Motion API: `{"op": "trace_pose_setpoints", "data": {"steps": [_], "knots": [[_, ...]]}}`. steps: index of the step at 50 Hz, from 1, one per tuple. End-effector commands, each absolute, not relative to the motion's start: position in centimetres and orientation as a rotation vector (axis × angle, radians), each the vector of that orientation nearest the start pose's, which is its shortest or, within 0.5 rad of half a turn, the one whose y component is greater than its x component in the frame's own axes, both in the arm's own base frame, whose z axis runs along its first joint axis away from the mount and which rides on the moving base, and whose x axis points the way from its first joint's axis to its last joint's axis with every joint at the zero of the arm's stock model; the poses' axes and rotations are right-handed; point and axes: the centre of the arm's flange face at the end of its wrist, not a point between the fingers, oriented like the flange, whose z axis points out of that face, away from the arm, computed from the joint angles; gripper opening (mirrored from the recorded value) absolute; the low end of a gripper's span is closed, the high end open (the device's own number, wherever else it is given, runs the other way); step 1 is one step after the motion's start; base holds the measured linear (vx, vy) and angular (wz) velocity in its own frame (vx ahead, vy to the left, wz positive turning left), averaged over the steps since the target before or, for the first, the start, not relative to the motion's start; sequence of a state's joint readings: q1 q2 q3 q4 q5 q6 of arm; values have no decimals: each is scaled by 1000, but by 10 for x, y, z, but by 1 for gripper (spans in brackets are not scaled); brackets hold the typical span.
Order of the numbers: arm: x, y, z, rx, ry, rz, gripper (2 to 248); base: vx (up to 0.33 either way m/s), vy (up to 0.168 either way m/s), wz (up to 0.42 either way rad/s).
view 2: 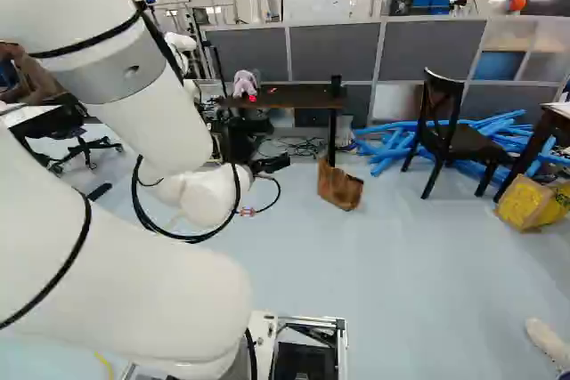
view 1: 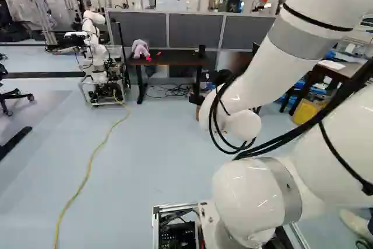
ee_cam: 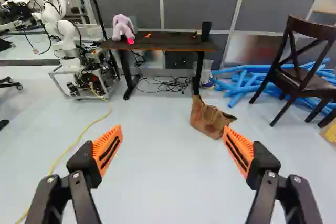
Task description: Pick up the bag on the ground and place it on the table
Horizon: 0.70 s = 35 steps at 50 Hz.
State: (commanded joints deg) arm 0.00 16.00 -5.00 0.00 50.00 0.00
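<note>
Bag: The brown bag (ee_cam: pixel 209 120) is standing on the floor (ee_cam: pixel 157 182), ahead of the hand (ee_cam: pixel 172 130) and well apart from it, beside the table leg on the chair's side. Whether it is touching this leg, I cannot tell. It is sitting on its base with the mouth upwards, probably so that the top rim is offering itself for a grasp.

Hand: It is holding nothing; the orange pads (ee_cam: pixel 107 150) are standing wide apart, I suppose to let the bag's upper edge come between them. The bag is lying more towards the finger on the side of the chair (ee_cam: pixel 299 77), so the aim is wanting a small correction.

Table: The dark table (ee_cam: pixel 178 46) is waiting just behind the bag, and a plush toy (ee_cam: pixel 123 26) is occupying one end, a black upright object (ee_cam: pixel 206 31) the other. The middle part is looking like the natural place for setting down.

Arm: The white arm (view 2: pixel 147 104) is reaching forward, but the task is being only at its approach – nothing is lifted.

Risk: The bag is seeming thin and soft, so a low or hasty push is perhaps tipping it, or the table edge is catching the hand.
</note>
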Motion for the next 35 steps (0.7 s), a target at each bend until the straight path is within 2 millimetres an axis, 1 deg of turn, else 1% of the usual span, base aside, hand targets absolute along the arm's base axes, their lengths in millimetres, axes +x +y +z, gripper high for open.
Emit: {"op": "trace_pose_setpoints", "data": {"steps": [35], "knots": [[270,0,366,-2558,0,-1824,247,5,0,0]]}}
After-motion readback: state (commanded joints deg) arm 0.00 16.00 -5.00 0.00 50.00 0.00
